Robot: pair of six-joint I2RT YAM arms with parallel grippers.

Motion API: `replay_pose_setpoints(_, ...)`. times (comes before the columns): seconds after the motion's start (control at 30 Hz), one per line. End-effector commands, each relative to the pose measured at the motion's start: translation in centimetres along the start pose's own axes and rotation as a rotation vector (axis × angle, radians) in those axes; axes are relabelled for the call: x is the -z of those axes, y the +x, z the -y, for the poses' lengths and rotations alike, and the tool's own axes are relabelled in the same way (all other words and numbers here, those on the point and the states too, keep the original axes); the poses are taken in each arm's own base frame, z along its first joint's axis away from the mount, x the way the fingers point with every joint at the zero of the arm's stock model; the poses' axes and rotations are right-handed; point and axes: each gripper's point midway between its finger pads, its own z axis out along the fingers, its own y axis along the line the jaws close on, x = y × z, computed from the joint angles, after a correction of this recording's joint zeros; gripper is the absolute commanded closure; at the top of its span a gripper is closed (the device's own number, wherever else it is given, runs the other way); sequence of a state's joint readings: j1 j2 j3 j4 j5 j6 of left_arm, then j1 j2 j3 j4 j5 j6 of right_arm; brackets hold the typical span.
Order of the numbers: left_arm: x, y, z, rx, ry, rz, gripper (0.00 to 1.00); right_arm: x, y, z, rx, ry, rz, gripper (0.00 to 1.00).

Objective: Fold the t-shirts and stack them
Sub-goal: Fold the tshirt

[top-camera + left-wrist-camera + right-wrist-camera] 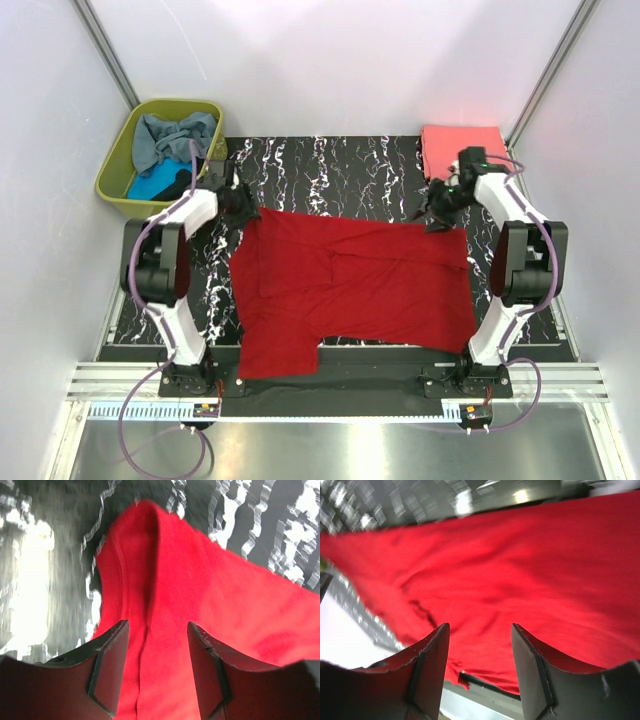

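Red shirt (350,290) lies spread flat on the counter (330,165), left claw (242,207) released above its far-left corner, right claw (437,217) released above its far-right corner, neither grasping cloth, and 1 folded coral shirt (462,148) just beyond the right claw.

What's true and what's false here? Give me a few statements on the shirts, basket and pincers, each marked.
1. The red shirt lies spread on the table. True.
2. The basket is empty. False: it holds crumpled clothes.
3. A folded pink shirt sits at the table's far right corner. True.
4. The left pincer is clamped shut on the red shirt. False: its jaws stand apart.
5. The right pincer hangs over the basket. False: it is at the red shirt's far right corner, jaws open.
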State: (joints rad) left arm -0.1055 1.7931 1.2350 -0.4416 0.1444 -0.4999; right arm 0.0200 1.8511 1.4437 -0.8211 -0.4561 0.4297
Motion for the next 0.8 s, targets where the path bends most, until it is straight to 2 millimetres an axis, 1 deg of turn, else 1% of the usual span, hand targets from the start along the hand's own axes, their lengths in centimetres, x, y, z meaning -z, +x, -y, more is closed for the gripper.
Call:
replay_pose_setpoints(0.0,-1.3,-3.3,0.4,-0.029,-0.044,0.062,0.45,1.8,-1.7,3.6,-0.033,0.126,0.054,0.4)
replay_pose_setpoints(0.03,-2.3,-3.1,0.0,-0.028,-0.06,0.047,0.45,1.7,-2.1,4.4,-0.049,0.141,0.056,0.41)
replay_pose_setpoints(0.07,-2.5,-3.9,0.2,-0.029,-0.062,0.058,0.45,1.7,-2.5,5.4,-0.064,0.164,0.066,0.43)
replay_pose_setpoints(0.1,-2.7,-4.0,0.2,-0.029,-0.068,0.058,0.45,1.6,-3.0,6.1,-0.075,0.177,0.072,0.46)
replay_pose_setpoints(0.13,-3.4,-4.3,0.0,-0.027,-0.079,0.055,0.46,1.4,-3.6,7.4,-0.101,0.192,0.076,0.52)
replay_pose_setpoints(0.2,-4.1,-4.3,0.1,-0.018,-0.077,0.042,0.49,1.2,-4.5,8.5,-0.104,0.217,0.095,0.59)
replay_pose_setpoints(0.23,-4.8,-3.9,-0.2,-0.014,-0.087,0.025,0.5,1.0,-5.0,9.5,-0.124,0.232,0.1,0.65)
replay_pose_setpoints(0.33,-5.6,-4.2,-0.6,-0.002,-0.114,0.021,0.55,0.6,-6.1,11.3,-0.142,0.266,0.128,0.71)
replay_pose_setpoints(0.37,-5.9,-4.1,-0.6,-0.002,-0.116,0.015,0.55,0.7,-6.4,12.0,-0.15,0.278,0.139,0.71)
replay_pose_setpoints(0.5,-7.0,-4.6,-0.9,0.001,-0.132,0.003,0.62,-0.3,-7.4,13.2,-0.156,0.297,0.161,0.74)
replay_pose_setpoints(0.53,-7.2,-5.2,-0.7,0.0,-0.129,0.012,0.63,-1.0,-7.7,13.6,-0.157,0.301,0.163,0.74)
replay_pose_setpoints(0.6,-7.6,-5.8,-0.8,-0.001,-0.134,0.015,0.63,-1.5,-8.3,14.0,-0.169,0.31,0.174,0.74)
replay_pose_setpoints(0.63,-7.9,-6.6,-0.6,0.002,-0.126,0.021,0.64,-2.1,-8.4,14.6,-0.178,0.321,0.167,0.74)
replay_pose_setpoints(0.67,-8.0,-6.6,-0.6,0.009,-0.124,0.005,0.64,-2.3,-8.6,14.9,-0.187,0.331,0.169,0.74)
replay_pose_setpoints(0.7,-8.1,-7.0,-0.8,0.017,-0.129,0.009,0.64,-2.3,-9.2,15.0,-0.192,0.334,0.182,0.74)
replay_pose_setpoints(0.73,-8.5,-7.4,-0.8,0.015,-0.127,0.011,0.64,-2.8,-9.3,15.5,-0.203,0.347,0.174,0.73)
replay_pose_setpoints(0.77,-8.7,-7.6,-0.6,0.015,-0.12,0.009,0.64,-2.7,-9.9,15.8,-0.208,0.358,0.19,0.73)
